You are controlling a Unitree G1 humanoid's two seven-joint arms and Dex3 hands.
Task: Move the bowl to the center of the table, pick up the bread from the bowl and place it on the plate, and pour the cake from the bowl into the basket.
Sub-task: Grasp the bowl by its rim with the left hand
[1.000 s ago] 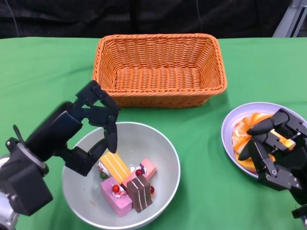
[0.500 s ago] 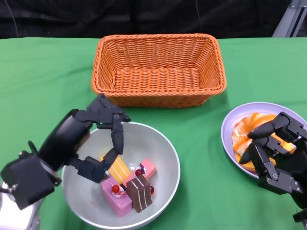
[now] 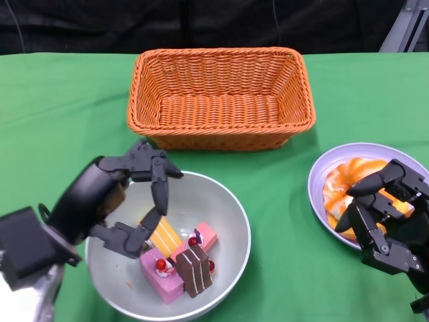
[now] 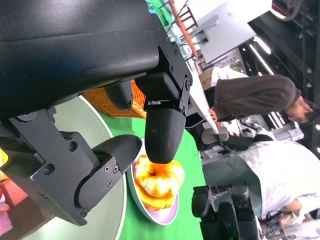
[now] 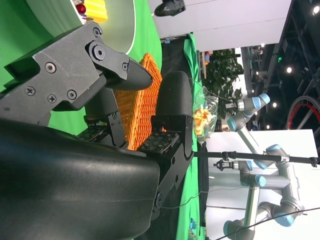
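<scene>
Green bench [image 3: 60, 114] carrying an orange basket [image 3: 221, 95] at the far middle, a grey bowl [image 3: 221, 208] near the front left of centre, and a pale plate [image 3: 320, 176] at the right. In the bowl, several cake pieces [image 3: 181, 258]: a yellow slice, pink ones with red cherries, and a brown one, lying close together. On the plate, the orange-glazed bread [image 3: 342, 188], partly hidden behind the right robot hand [image 3: 383, 215]. Left robot hand [image 3: 137, 201] poised over the bowl's left rim, fingers curled nearly shut near the yellow slice, gripping nothing. Right robot hand over the plate's near edge, fingers loosely curled and apart; cannot tell whether touching the bread. Two people visible beyond the bench in the left wrist view.
</scene>
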